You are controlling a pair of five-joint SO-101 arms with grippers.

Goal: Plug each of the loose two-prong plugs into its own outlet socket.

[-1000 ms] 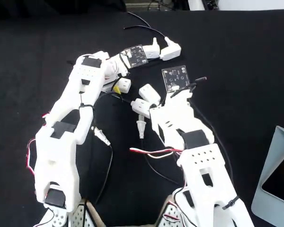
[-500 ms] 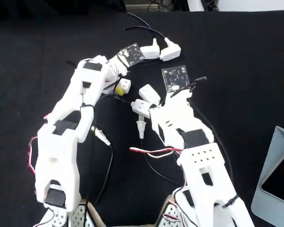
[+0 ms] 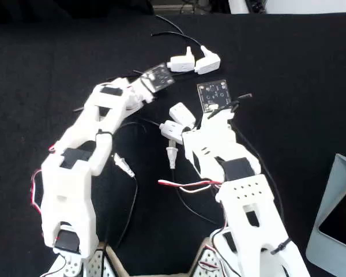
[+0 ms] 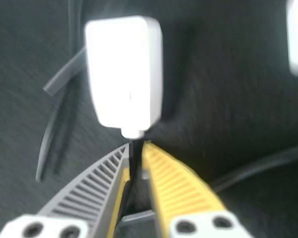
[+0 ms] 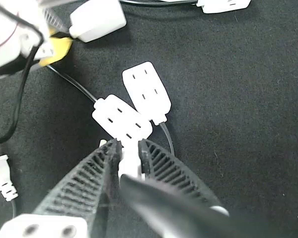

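Observation:
My left gripper [image 4: 135, 146] is shut on the black cord right behind a white socket block [image 4: 124, 74]. The right wrist view shows the same block [image 5: 97, 20] with the left gripper's yellow finger [image 5: 59, 42] at its tail. My right gripper [image 5: 128, 148] is shut on a white plug above a white socket [image 5: 121, 119], and a second socket [image 5: 146, 91] lies against it. In the high view these two sockets [image 3: 176, 122] sit mid-table, at the tip of the right arm. One loose two-prong plug [image 3: 172, 154] lies just in front of them. Another plug [image 3: 124, 166] rests beside the left arm.
Two more white sockets [image 3: 193, 60] with black cords lie at the back of the black table [image 3: 288, 69]. Loose black cords [image 3: 187, 208] trail between the arms. A grey-blue stand [image 3: 334, 219] sits at the right edge.
The left arm now covers the socket block in the high view. The right arm has kept still.

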